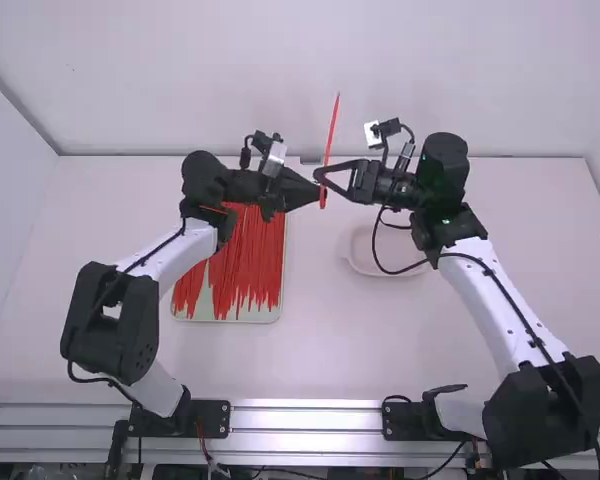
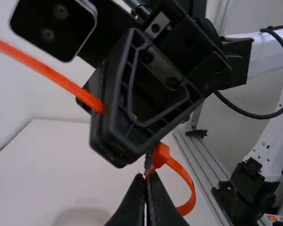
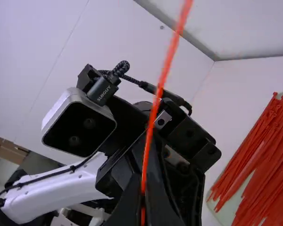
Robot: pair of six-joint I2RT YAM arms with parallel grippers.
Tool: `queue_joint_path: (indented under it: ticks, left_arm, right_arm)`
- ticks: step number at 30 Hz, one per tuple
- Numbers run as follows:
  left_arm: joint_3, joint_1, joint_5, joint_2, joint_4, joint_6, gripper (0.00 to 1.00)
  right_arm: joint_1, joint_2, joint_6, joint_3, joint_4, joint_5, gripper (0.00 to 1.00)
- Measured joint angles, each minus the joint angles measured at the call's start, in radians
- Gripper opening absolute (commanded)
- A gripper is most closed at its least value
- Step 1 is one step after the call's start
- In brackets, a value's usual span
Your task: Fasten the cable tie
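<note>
Left pincer [image 2: 145,181], right pincer [image 3: 143,202] clamp one orange cable tie [image 1: 333,130].

One tray [image 1: 230,316] on one white table [image 1: 380,340]. On the tray, one heap of loose red ties [image 1: 245,260], too many and too overlapped to count. One single cable tie [image 1: 331,130] apart from the heap, up in the air just past the tray's far right corner. Two arms: left arm [image 1: 160,255] crossing above the tray, right arm [image 1: 490,290] well to the right of it. Two grippers, left gripper [image 1: 305,192] and right gripper [image 1: 325,180], both at that one tie. Two cameras, left wrist camera [image 1: 273,155] and right wrist camera [image 1: 382,130], beyond the tray's far edge. One white dish [image 1: 365,264] right of the tray, near but apart.
</note>
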Motion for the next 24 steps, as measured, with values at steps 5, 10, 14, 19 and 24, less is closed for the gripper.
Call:
queue_joint_path:
  ticks: [5, 10, 14, 19, 24]
  left_arm:
    - [0.0, 0.0, 0.002, 0.0, -0.003, 0.004, 0.17]
    - [0.0, 0.0, -0.06, 0.0, -0.119, 0.003, 0.99]
    - [0.0, 0.003, -0.119, 0.0, -0.216, 0.006, 0.99]
    - [0.0, 0.003, -0.177, 0.0, -0.35, 0.06, 0.99]
    - [0.0, 0.006, -0.248, 0.0, -0.538, 0.15, 0.99]
  right_arm:
    - [0.0, 0.0, -0.009, 0.0, -0.004, 0.0, 0.0]
    - [-0.003, 0.0, -0.031, 0.001, -0.026, -0.011, 0.0]
    - [-0.034, -0.002, -0.059, 0.001, -0.073, -0.017, 0.0]
    - [-0.095, -0.002, -0.131, 0.001, -0.176, -0.004, 0.0]
    - [-0.164, -0.002, -0.261, 0.001, -0.336, 0.071, 0.0]
